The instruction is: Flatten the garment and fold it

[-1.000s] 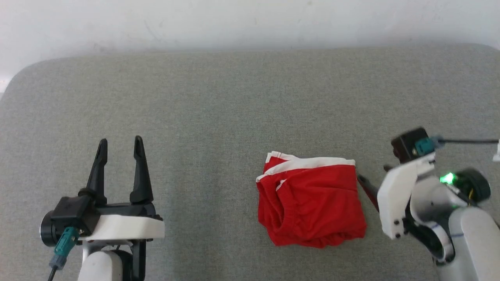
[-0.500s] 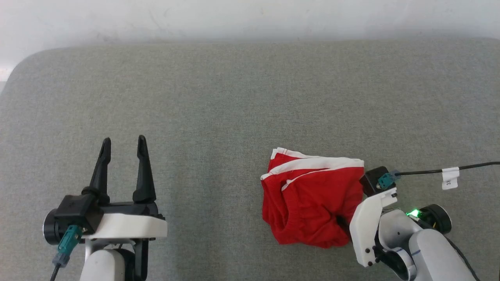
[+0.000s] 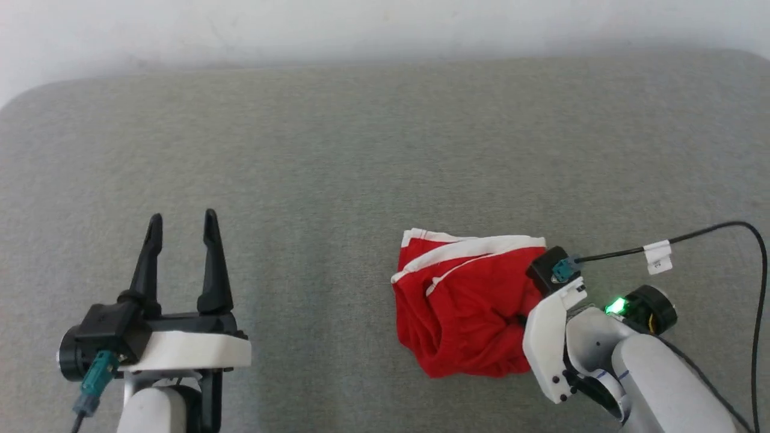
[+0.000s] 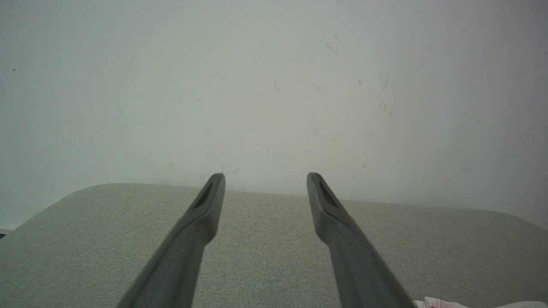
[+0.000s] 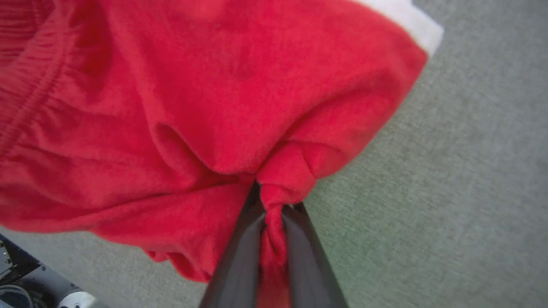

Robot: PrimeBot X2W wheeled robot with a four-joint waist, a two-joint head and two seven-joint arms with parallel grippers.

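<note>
While the grey padded surface (image 3: 337, 156) is spreading across the head view, the garment (image 3: 463, 307) is lying crumpled at about four o'clock on it. It is showing as a bright red bundle of thin fabric, bunching into deep folds, with white bands (image 3: 475, 246) running along its twelve o'clock edge. At the garment's three o'clock side, the right gripper (image 5: 274, 207) is pinching a twisted ridge of red cloth, its two dark fingers pressing nearly together. Toward eight o'clock, well apart from the garment, the left gripper (image 3: 182, 215) is hovering with fingers spread wide, holding nothing.
</note>
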